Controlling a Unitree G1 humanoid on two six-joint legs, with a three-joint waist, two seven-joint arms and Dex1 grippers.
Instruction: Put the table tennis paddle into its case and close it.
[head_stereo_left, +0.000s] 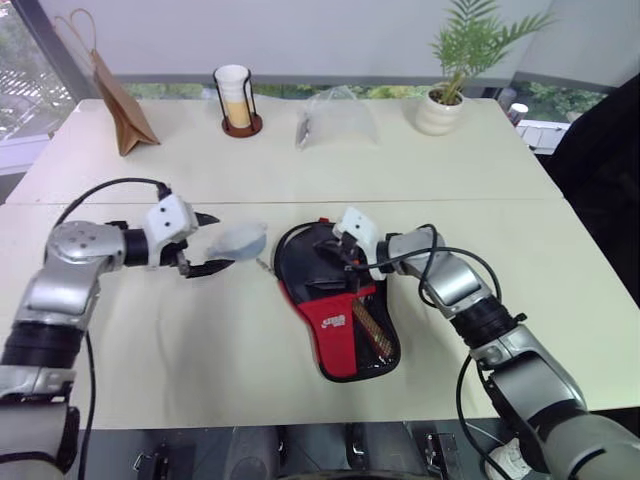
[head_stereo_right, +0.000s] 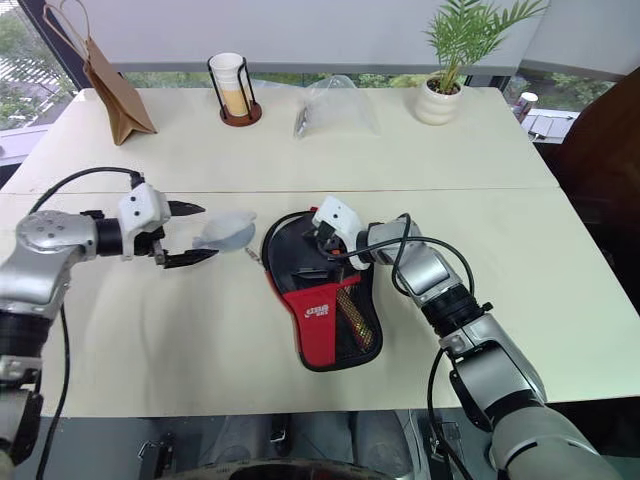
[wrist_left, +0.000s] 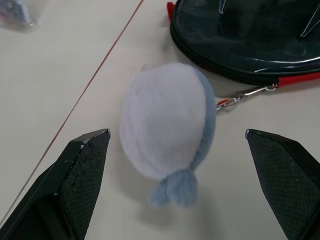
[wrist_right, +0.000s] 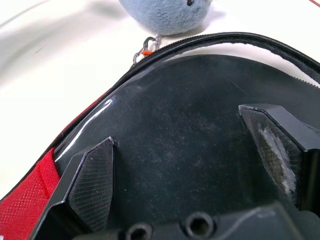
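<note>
While the case (head_stereo_left: 335, 300) lies flat mid-worktop, long axis toward you, verify both grippers: right gripper (head_stereo_left: 350, 262) over its round end, jaws spread; left gripper (head_stereo_left: 205, 243) beside it, jaws spread around a plush keychain (head_stereo_left: 238, 239). The paddle (wrist_right: 200, 150) appears already inside.

Head pair looks down over table (head_stereo_left: 300, 180); wrist views close, sharing case (wrist_right: 190, 150)

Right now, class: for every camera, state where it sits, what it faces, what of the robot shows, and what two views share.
Head stereo pair: looks down over the table, both arms, the case.
Left wrist: faces a plush keychain between the open left gripper.
Right wrist: the open right gripper over the case.
Both wrist views share the plush and case.
</note>
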